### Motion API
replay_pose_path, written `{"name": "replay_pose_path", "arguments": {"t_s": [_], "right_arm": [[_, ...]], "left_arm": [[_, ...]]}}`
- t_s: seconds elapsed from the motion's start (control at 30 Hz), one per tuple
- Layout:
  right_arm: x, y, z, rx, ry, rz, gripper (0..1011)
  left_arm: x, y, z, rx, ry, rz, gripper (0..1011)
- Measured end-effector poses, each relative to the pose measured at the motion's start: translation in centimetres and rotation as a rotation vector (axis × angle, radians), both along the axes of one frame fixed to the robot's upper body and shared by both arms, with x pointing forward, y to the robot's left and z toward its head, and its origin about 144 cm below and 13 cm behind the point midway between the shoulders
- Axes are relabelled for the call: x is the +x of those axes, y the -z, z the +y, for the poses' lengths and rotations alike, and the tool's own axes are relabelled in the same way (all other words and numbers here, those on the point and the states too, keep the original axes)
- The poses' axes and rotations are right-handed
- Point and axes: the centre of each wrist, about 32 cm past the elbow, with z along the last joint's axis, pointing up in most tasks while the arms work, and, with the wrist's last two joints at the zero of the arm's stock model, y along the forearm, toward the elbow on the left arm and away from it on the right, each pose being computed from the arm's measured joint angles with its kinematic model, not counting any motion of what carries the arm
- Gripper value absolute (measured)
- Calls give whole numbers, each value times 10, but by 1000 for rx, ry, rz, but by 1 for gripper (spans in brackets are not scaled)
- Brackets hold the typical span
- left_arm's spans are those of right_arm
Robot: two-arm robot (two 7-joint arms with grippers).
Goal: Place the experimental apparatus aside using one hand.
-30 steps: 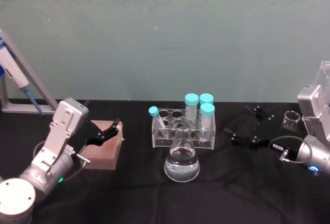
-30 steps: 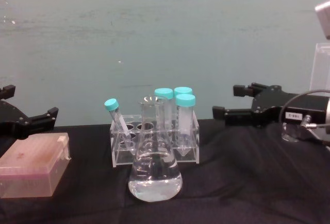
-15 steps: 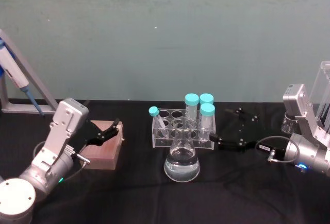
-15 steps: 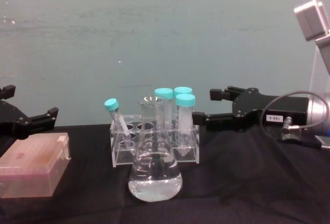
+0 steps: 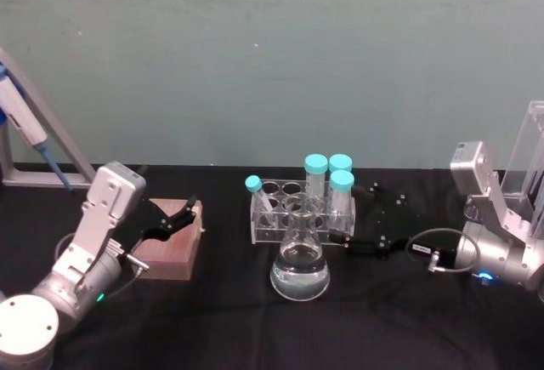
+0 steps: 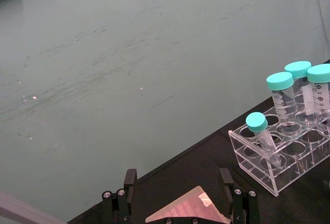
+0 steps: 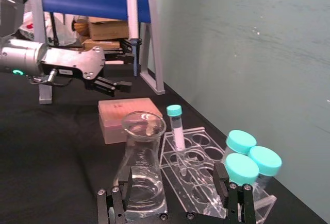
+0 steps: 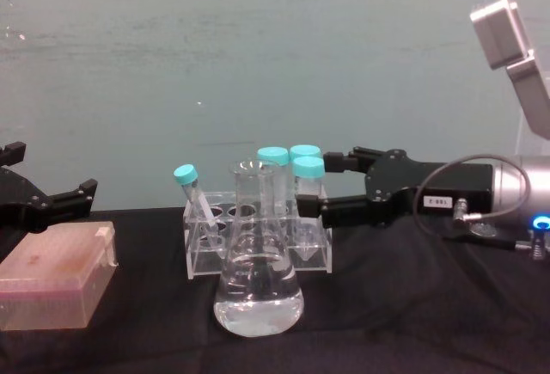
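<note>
On the black-draped bench [image 5: 212, 327] before a teal wall, my right gripper [image 8: 316, 185] reaches in low, fingers spread either side of the right end of the clear tube rack [image 5: 272, 225], which stands just behind the liquid-filled conical flask [image 5: 299, 272]. My left gripper [image 5: 183, 214], fingers apart, hangs over a pink box [image 5: 174, 247].

Mid-frame, a flask [image 5: 299, 270] of clear liquid stands on the black tabletop [image 5: 408, 323], just before a rack [image 5: 256, 229] of teal-capped tubes [image 5: 316, 166]. The right gripper [image 5: 355, 215], fingers spread, flanks the rack's right end. Lower left, the left gripper [image 5: 174, 217] hovers over a pinkish box [image 5: 174, 259].
</note>
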Motion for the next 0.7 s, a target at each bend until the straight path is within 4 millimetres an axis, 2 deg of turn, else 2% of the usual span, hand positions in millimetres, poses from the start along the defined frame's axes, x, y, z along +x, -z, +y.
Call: {"name": "replay_pose_path", "arguments": {"t_s": [0.7], "right_arm": [[7,-2,25,6,-85,-2,1003]], "left_arm": [[0,0,0,0,0,0,1000]]}}
